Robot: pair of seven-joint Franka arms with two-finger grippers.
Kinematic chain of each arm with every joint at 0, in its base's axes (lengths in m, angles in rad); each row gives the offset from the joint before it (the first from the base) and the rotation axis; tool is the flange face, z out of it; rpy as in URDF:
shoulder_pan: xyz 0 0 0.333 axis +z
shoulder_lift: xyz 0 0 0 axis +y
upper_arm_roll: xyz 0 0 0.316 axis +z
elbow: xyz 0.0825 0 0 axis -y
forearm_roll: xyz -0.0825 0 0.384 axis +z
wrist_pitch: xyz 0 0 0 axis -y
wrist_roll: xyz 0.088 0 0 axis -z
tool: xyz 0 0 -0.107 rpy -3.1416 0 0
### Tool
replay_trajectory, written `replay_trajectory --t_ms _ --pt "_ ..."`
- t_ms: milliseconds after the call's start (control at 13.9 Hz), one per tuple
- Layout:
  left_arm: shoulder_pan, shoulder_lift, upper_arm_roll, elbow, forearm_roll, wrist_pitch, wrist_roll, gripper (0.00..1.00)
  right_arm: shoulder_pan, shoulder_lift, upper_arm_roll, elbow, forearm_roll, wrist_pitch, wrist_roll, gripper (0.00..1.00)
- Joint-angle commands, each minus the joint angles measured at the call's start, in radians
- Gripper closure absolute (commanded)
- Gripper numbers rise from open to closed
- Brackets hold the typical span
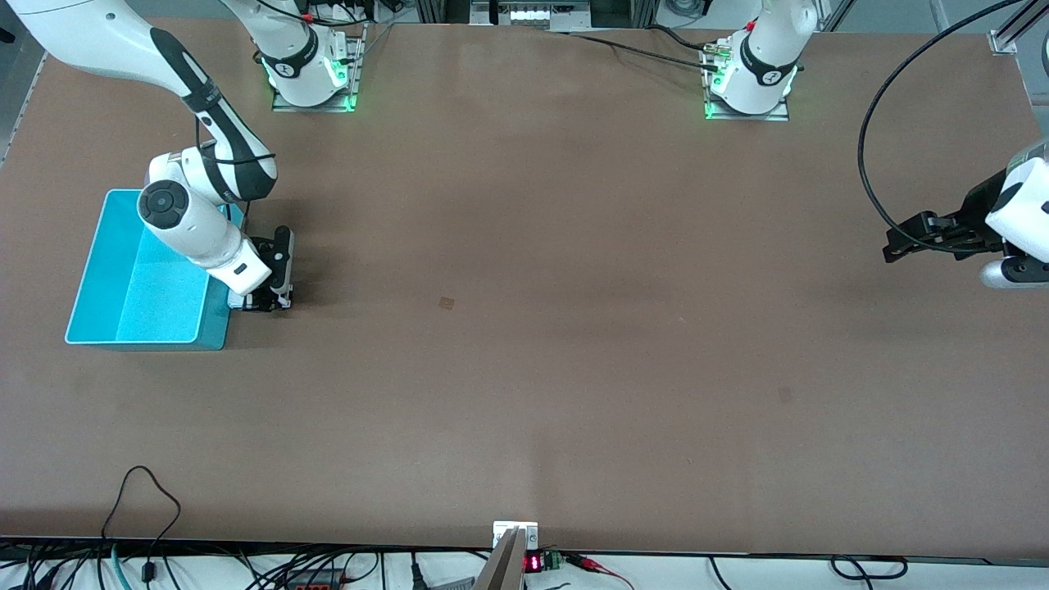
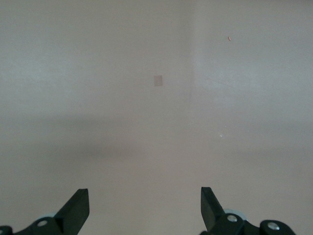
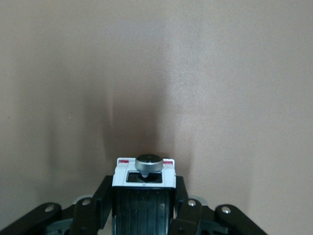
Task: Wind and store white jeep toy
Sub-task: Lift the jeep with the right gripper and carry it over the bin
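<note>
Right gripper [image 3: 143,208] closing on the small white jeep toy with black ribbed roof [image 3: 144,188], down on the brown table [image 1: 524,369] just beside the turquoise plastic bin [image 1: 123,315]. Risk: the narrow side grip slips on pullback or lift, so the toy rolls away. Left gripper [image 2: 145,208] waits, fingers spread, over the table's left-arm end.

right claw [image 1: 264,301] – beside turquoise bin [image 1: 98,270]
</note>
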State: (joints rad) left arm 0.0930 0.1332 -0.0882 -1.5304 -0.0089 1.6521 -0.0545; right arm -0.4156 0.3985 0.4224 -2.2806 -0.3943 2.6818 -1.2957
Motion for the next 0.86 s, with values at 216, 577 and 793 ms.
replay_trajectory --t_ms 216,577,793 --pt "0.013 -0.023 0.004 -0.016 -0.02 0.002 0.019 0.0 -0.002 -0.075 0.041 0.027 -0.011 -0.043 0.288 1.0" --pt "0.02 -0.021 0.005 -0.013 -0.019 0.002 0.019 0.0 -0.002 -0.133 0.087 0.144 0.083 -0.255 0.38 1.0" --pt "0.022 -0.021 0.005 -0.01 -0.016 0.002 0.021 0.0 -0.002 -0.174 0.088 0.17 0.103 -0.295 0.381 1.0"
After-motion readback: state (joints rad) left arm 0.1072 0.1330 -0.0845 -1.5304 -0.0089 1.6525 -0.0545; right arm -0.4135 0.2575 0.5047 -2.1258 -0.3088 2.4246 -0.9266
